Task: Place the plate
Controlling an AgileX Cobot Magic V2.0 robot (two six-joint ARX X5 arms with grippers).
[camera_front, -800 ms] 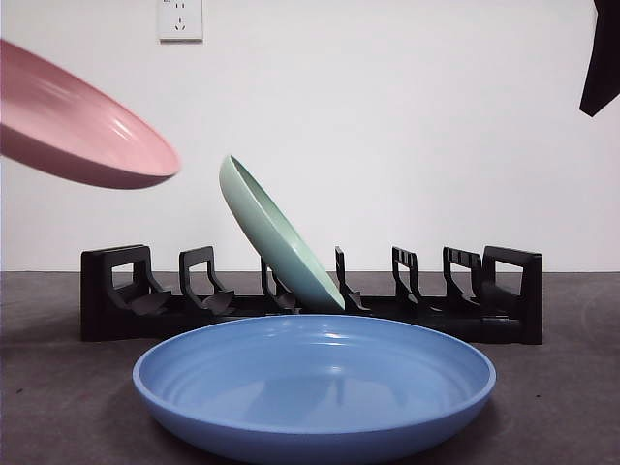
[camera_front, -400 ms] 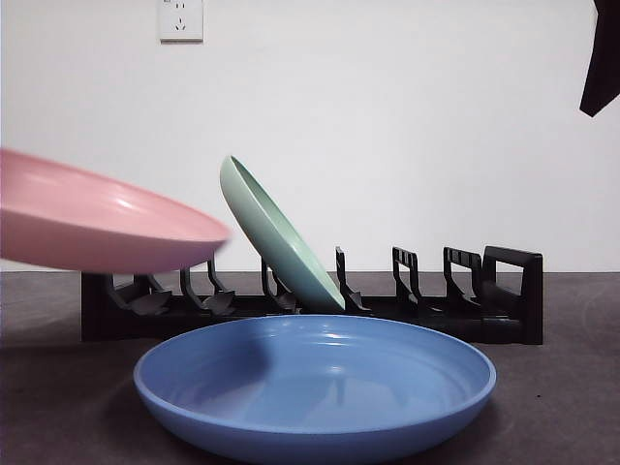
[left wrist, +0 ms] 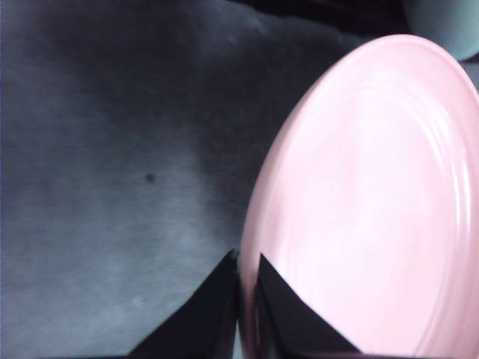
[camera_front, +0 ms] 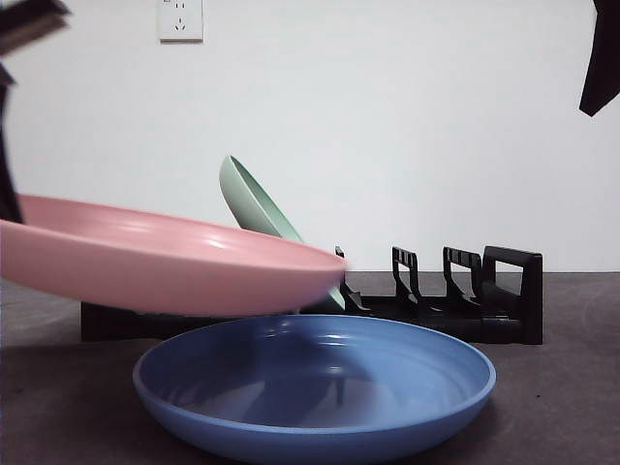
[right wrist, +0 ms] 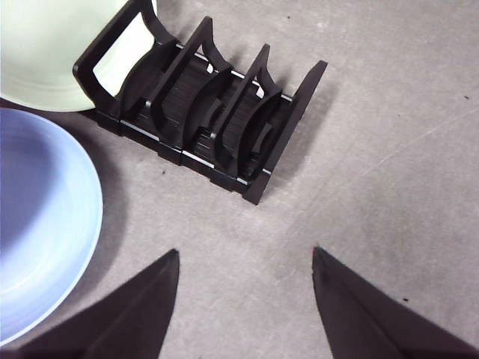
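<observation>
My left gripper [left wrist: 247, 278] is shut on the rim of a pink plate [left wrist: 374, 209]. In the front view that pink plate [camera_front: 165, 266] hangs almost flat at the left, just above the blue plate [camera_front: 315, 387] that lies on the table in front. Behind them a green plate [camera_front: 254, 205] leans in the black rack [camera_front: 465, 295], partly hidden by the pink one. The left arm [camera_front: 15, 58] shows dark at the top left corner. My right gripper [right wrist: 245, 258] is open, high above the rack's right end [right wrist: 217, 120], holding nothing.
The rack's right-hand slots [camera_front: 426, 276] stand free. A wall socket [camera_front: 180, 17] sits high on the white wall. The right arm [camera_front: 603, 58] shows as a black tip at the top right. Grey tabletop [right wrist: 389, 149] lies to the right of the rack.
The pink plate has come down and to the right, flattening out until it now hangs over the blue plate and covers the rack's left slots. The right arm has not moved.
</observation>
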